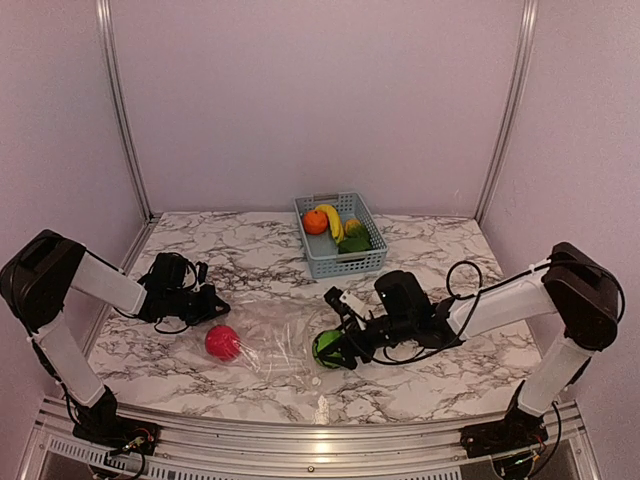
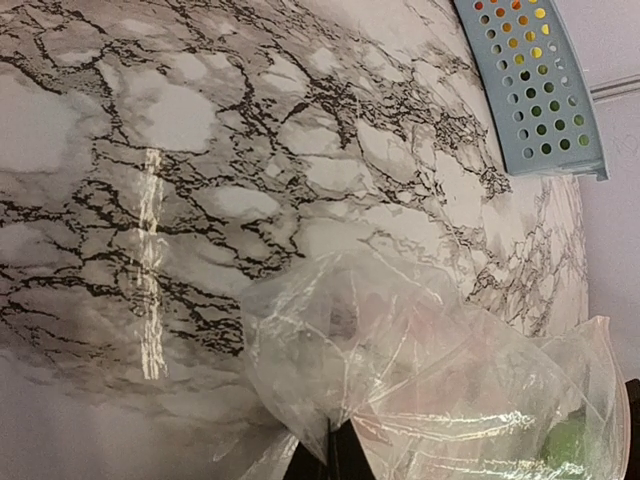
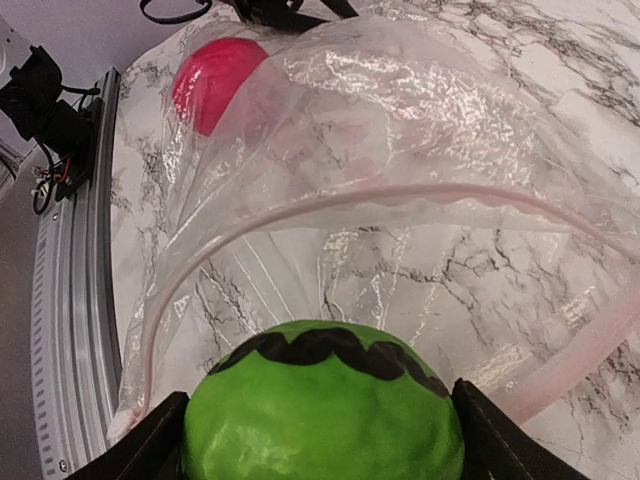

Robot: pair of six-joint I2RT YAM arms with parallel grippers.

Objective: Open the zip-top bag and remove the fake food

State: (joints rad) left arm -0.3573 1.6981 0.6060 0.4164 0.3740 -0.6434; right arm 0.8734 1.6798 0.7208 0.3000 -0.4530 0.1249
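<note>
Zip-top bag (image 1: 268,338) lies crumpled on the marble table (image 1: 450,250), near the front edge, between the 2 arms. Mouth is open and faces the right arm; in the right wrist view the whitish zip strip (image 3: 400,197) arcs in a wide loop. Green striped ball (image 1: 328,347) sits right at that mouth, clamped in the right gripper (image 1: 336,350), 1 black finger pressed on each side of it; cannot tell whether the ball is fully clear of the opening. Pink-red fruit (image 1: 222,342) rests at the bag's opposite, left end, blurred through the film where the right wrist view catches it. Left gripper (image 1: 214,307) is at that left end, fingers (image 2: 308,462) narrow, with a fold of the plastic apparently pinched between them and the film bunched up above the tabletop. Further back, well apart from the bag, a light blue lattice basket (image 1: 345,265) holds the banana (image 1: 332,220), orange ball (image 1: 315,221) and dark green vegetable (image 1: 354,244).
</note>
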